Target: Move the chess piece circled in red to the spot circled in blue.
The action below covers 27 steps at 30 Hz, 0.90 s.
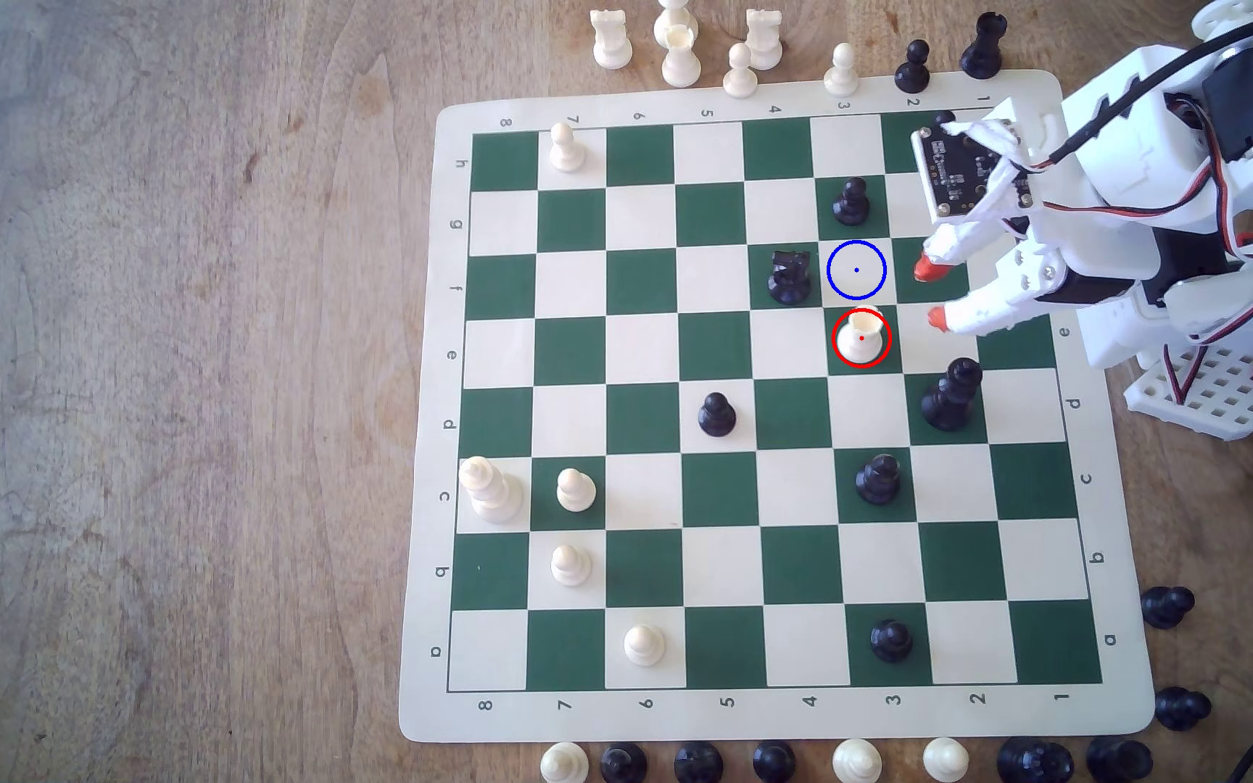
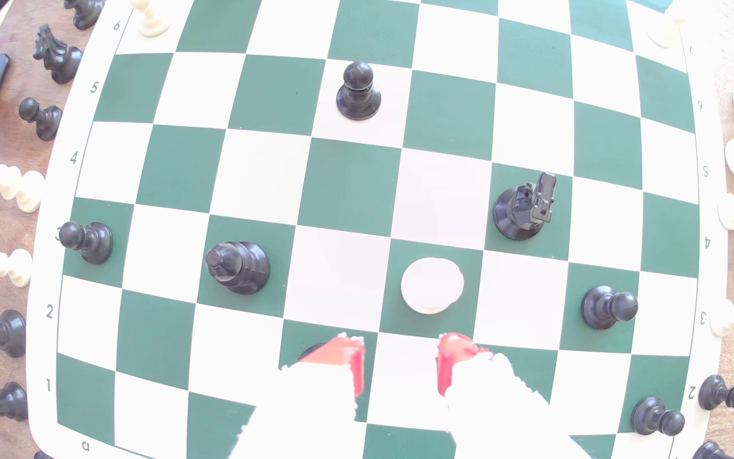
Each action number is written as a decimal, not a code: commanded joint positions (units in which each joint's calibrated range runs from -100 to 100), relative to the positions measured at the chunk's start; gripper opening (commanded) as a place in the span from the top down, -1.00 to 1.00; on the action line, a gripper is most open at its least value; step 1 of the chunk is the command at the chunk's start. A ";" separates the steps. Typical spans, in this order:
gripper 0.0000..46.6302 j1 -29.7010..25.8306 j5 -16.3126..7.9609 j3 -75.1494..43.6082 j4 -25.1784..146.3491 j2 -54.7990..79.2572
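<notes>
The chessboard (image 1: 1173, 677) is a chequer of dark green and cream squares inside a cream border printed with dark letters and numbers. On a green square ringed in thin red stands the chess piece circled in red (image 1: 861, 337), cream-white all over; in the wrist view it (image 2: 431, 284) looks almost pure white. Beside that piece, the spot circled in blue (image 1: 856, 269) is a cream square with a thin blue ring and a blue centre dot. The black knight (image 1: 789, 277) beside the spot is glossy black. The gripper (image 1: 928, 292) is white with orange-red fingertips (image 1: 926, 267). The table (image 1: 156, 376) around the board is brown, streaked wood grain.
</notes>
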 commanded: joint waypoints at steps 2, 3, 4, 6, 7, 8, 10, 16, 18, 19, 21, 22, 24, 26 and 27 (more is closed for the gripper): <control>0.51 0.84 0.10 -2.04 -0.33 1.83; 0.52 1.39 0.10 -2.04 -0.66 2.42; 0.53 2.01 0.15 -2.04 -1.23 3.10; 0.55 5.30 0.24 -2.22 -3.85 6.58; 0.55 6.24 0.20 -2.40 -4.59 7.60; 0.55 7.18 0.15 -2.40 -5.25 8.62; 0.55 7.80 0.05 -1.40 -6.64 9.64; 0.57 6.32 -2.25 -1.22 -9.26 15.07; 0.52 5.85 -3.71 -1.22 -11.22 15.83; 0.49 5.61 -4.10 -1.22 -11.80 16.00; 0.47 5.22 -5.03 -1.22 -13.27 17.02; 0.47 5.14 -6.50 -1.40 -15.32 19.23; 0.47 5.53 -8.11 -2.76 -16.06 22.54; 0.47 6.16 -8.84 -4.21 -15.89 25.51; 0.47 6.71 -8.89 -4.48 -15.89 26.87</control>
